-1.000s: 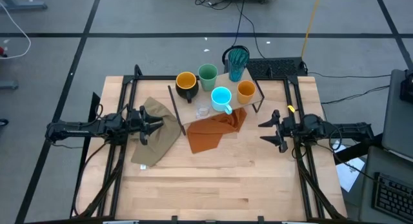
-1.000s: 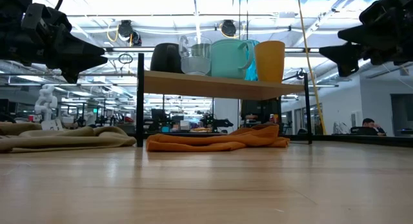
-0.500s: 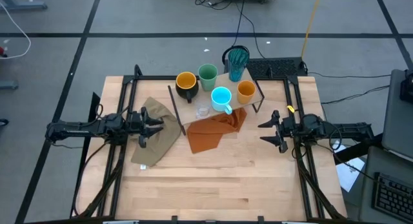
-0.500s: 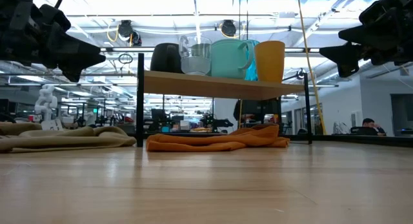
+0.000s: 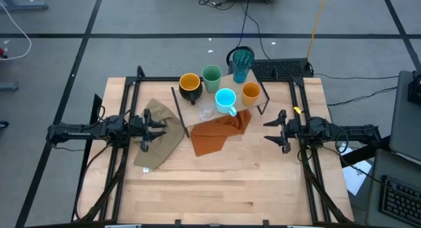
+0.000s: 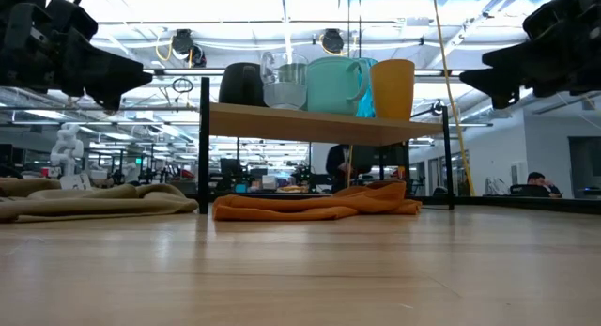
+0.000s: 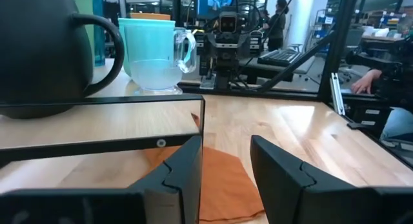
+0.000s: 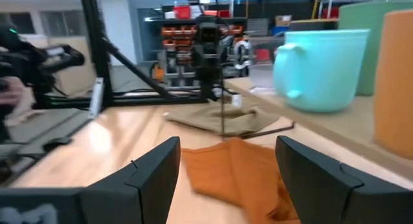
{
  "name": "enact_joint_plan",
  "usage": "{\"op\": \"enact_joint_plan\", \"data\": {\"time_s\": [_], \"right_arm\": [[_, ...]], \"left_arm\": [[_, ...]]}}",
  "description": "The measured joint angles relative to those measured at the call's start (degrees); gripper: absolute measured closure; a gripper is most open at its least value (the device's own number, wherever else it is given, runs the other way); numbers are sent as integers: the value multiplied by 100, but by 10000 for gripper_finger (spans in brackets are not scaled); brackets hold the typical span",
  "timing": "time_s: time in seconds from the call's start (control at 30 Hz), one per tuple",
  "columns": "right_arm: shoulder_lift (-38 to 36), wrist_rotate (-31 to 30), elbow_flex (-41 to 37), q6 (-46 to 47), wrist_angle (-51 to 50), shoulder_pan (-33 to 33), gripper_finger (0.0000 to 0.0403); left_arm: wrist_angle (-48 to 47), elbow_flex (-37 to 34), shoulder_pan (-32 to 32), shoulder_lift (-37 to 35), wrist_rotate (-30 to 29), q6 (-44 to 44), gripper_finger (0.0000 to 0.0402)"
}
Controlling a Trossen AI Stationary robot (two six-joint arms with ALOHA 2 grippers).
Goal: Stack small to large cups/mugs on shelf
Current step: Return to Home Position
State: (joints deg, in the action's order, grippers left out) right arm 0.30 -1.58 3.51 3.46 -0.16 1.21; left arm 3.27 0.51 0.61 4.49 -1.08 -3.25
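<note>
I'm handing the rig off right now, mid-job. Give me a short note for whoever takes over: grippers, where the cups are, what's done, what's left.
Left gripper: open, empty, raised over the tan cloth, left of the shelf.
Right gripper: open, empty, raised to the right of the shelf.
On the shelf, upright and side by side, none nested: black mug, green cup, teal tumbler, blue mug, orange cup, clear glass.
Orange cloth: on the table, partly under the shelf.
Done: all six are on the shelf.
Left: stacking them, small to large.
</note>
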Motion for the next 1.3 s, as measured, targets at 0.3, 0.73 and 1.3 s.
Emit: {"op": "enact_joint_plan", "data": {"time_s": [0.3,0.73,1.3], "right_arm": [[0,-153,-2,-292,194,0,156],[0,-155,-2,-197,207,-2,156],[0,-623,0,-835,256,-4,401]], "left_arm": [[-63,0,-1,0,0,-33,268],[-10,2,0,0,-38,-173,268],[126,2,-1,0,139,159,398]]}}
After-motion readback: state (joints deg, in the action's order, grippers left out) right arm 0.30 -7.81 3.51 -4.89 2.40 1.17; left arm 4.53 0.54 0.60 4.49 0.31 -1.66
